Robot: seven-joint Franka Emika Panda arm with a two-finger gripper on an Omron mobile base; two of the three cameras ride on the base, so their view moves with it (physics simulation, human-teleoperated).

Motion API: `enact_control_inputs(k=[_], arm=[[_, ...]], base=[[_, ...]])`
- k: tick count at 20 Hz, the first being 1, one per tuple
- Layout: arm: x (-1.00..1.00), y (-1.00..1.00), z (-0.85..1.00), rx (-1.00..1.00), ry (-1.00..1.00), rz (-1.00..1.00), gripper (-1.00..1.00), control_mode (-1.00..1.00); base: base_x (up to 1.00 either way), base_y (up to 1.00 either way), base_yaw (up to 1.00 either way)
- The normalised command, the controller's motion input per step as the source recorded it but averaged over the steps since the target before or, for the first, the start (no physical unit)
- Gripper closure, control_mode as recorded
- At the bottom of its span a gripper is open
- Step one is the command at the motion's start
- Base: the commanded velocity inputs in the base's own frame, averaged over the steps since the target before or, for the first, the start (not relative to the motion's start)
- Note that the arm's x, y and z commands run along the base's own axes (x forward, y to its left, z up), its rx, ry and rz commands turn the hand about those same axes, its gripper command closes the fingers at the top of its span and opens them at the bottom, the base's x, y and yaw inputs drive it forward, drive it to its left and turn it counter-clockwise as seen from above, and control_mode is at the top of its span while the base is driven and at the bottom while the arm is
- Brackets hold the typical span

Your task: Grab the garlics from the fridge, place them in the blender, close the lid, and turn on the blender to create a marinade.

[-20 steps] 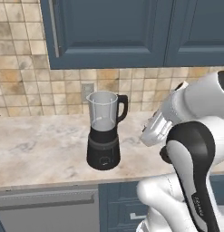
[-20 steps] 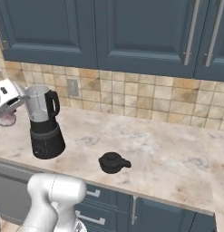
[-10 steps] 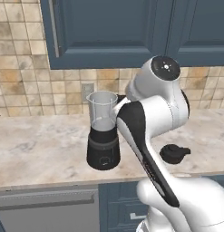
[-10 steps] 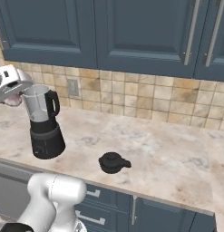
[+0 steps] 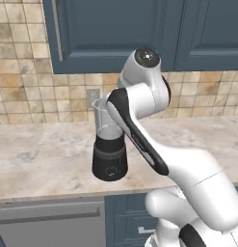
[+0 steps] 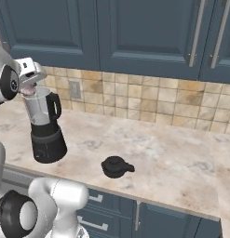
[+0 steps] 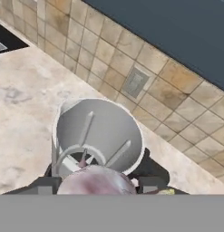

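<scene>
Hand view is showing your pincer (image 7: pixel 96 185) clamped on a garlic (image 7: pixel 95 181), a pale pinkish lump sitting between the fingertips right above the open mouth of the blender (image 7: pixel 97 136). In the right base view you are hovering that garlic (image 6: pixel 28 91) just over the jar rim, while the lid (image 6: pixel 116 166) is lying on the counter (image 6: pixel 181 153), well apart from the blender (image 6: pixel 44 125). Judging from this, the drop, the lid and the dial are all waiting.
</scene>
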Motion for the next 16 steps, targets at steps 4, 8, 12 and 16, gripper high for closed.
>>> enact_control_inputs(k=[4,8,12,16], arm=[[0.92,0.41,-0.21,0.01,0.16,0.00,1.00,-1.00],[0.62,0.16,-0.51,0.00,0.18,0.00,1.00,-1.00],[0.42,0.00,-0.44,0.01,0.14,0.00,1.00,-1.00],[0.24,0.00,-0.44,0.05,0.14,0.00,1.00,-1.00]], base=[[0.00,0.00,0.00],[0.00,0.00,0.00],[0.00,0.00,0.00],[0.00,0.00,0.00]])
